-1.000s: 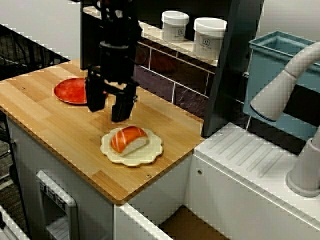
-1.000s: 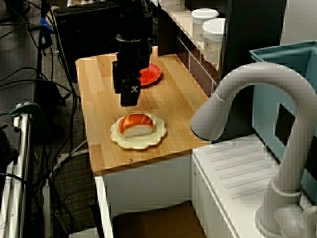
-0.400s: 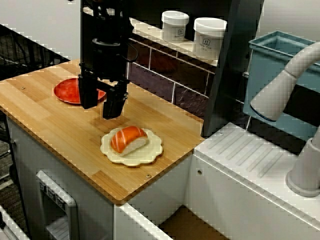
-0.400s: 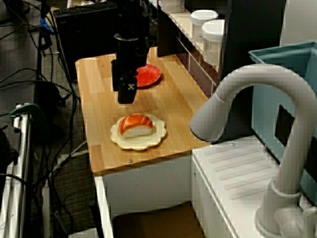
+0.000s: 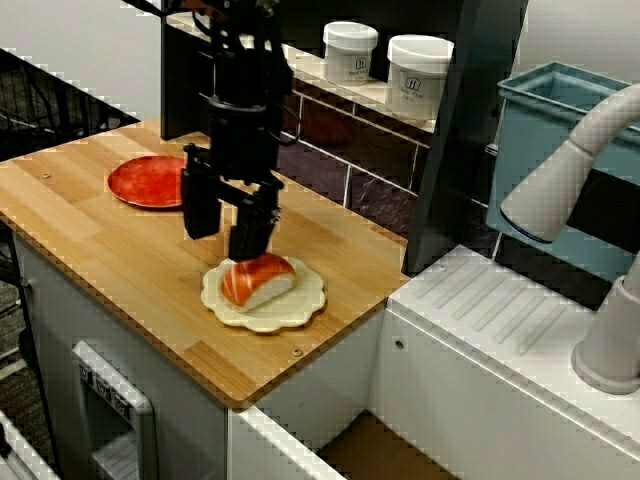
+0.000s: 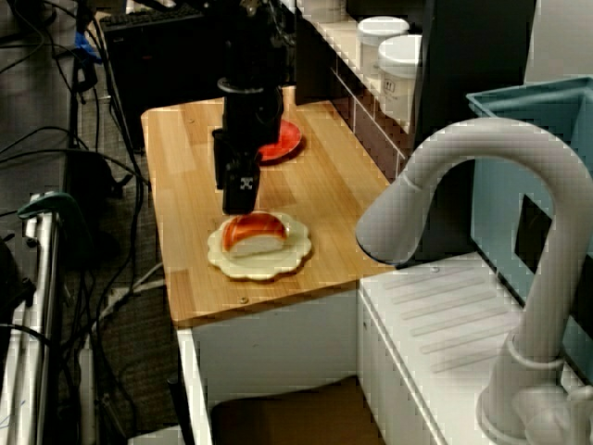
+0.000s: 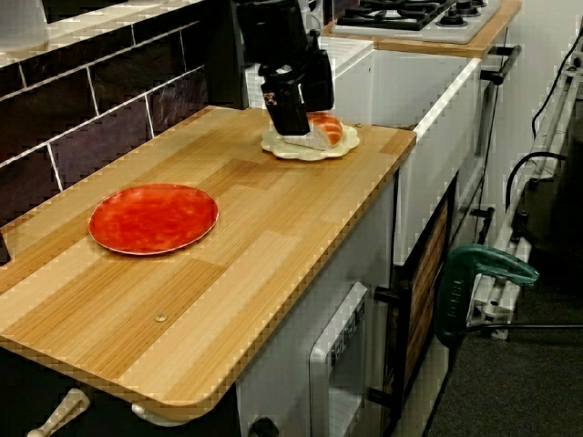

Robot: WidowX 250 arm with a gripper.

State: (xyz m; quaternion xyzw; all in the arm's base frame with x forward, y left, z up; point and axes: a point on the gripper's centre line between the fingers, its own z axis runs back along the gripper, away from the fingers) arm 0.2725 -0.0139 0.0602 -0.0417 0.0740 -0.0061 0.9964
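Observation:
A piece of salmon sushi (image 5: 258, 280) lies on a cream scalloped plate (image 5: 302, 306) near the right end of the wooden counter (image 5: 120, 260). My black gripper (image 5: 225, 228) hangs open just above the sushi's left end, with nothing between its fingers. One finger (image 5: 250, 232) is close over the fish; whether it touches I cannot tell. In the view from over the tap, the gripper (image 6: 239, 192) stands right behind the sushi (image 6: 255, 232). Along the counter, the gripper (image 7: 293, 114) partly hides the sushi (image 7: 330, 130). A red plate (image 5: 145, 181) sits bare to the left.
Two white jars (image 5: 350, 50) (image 5: 418, 76) stand on the shelf above the dark tiled wall. A white tap (image 5: 585, 155), a teal bin (image 5: 555, 120) and a ribbed white drainer (image 5: 500, 305) lie to the right. A stove (image 7: 419, 14) shows at the far end.
The gripper has barely moved, hanging over the sushi's left end. It stays open; sushi and plates have not moved.

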